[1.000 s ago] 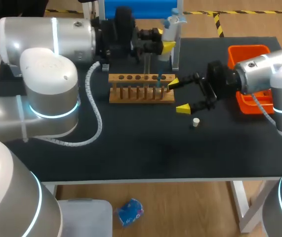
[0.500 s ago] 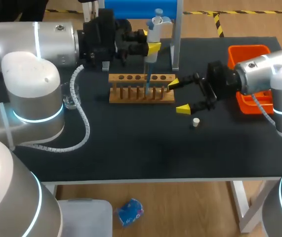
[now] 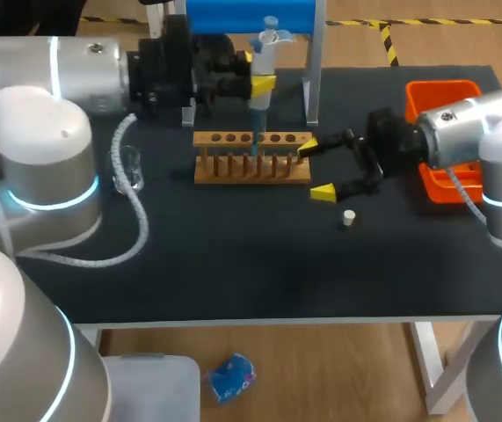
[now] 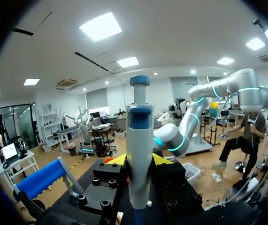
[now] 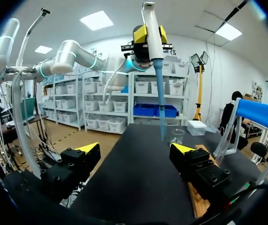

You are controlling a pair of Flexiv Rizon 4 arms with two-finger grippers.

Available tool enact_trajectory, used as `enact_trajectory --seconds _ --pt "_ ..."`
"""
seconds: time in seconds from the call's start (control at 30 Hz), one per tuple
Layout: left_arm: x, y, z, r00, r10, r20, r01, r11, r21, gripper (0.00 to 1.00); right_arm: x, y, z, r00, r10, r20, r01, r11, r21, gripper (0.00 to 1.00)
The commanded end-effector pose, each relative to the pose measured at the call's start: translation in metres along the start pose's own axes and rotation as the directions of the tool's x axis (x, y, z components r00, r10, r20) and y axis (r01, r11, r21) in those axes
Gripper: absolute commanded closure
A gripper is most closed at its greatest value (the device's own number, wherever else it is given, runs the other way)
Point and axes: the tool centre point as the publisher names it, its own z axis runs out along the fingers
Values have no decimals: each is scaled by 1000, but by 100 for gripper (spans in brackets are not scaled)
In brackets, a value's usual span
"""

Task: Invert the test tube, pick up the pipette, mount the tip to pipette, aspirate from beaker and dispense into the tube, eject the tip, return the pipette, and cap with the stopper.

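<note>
My left gripper (image 3: 255, 77) is shut on the white pipette (image 3: 262, 54) and holds it upright at the back of the table. The pipette's blue tip (image 3: 256, 132) hangs just over the wooden test tube rack (image 3: 251, 167). From the left wrist view the pipette (image 4: 139, 154) stands between the yellow fingertips (image 4: 118, 160). My right gripper (image 3: 316, 170) is open at the rack's right end, holding nothing. In the right wrist view my right gripper (image 5: 136, 150) faces the pipette (image 5: 152, 33) and its tip (image 5: 162, 117). A small white stopper (image 3: 348, 218) lies on the mat near my right gripper.
A glass beaker (image 3: 128, 179) stands at the left, partly behind my left arm's cable, and shows as the beaker (image 5: 177, 136) beyond the tip in the right wrist view. An orange bin (image 3: 442, 95) sits at the right edge. The blue pipette stand (image 3: 251, 13) is at the back.
My left arm has carried the pipette leftward along the rack. My right arm and the stopper have not moved.
</note>
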Motion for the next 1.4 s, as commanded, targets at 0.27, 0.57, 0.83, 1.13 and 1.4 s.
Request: enact_trajectory --seconds 0.27,0.57,0.83,1.13,1.4 --pt "-16 14 -75 997 20 -77 -22 1000 -18 100 5 9 49 993 22 112 -31 997 77 0" --pt "-21 17 -83 998 11 -59 -12 1000 -9 100 5 11 59 993 24 119 -36 995 97 0" --pt "-21 17 -83 998 11 -59 -12 1000 -9 100 5 11 59 993 24 119 -36 995 97 0" --pt "-38 20 -101 996 53 -72 -55 998 -21 100 -5 -9 105 980 34 197 -74 977 200 0" --pt "-58 31 -141 997 57 -52 -58 998 -9 100 -14 -29 136 978 64 200 -104 975 195 0"
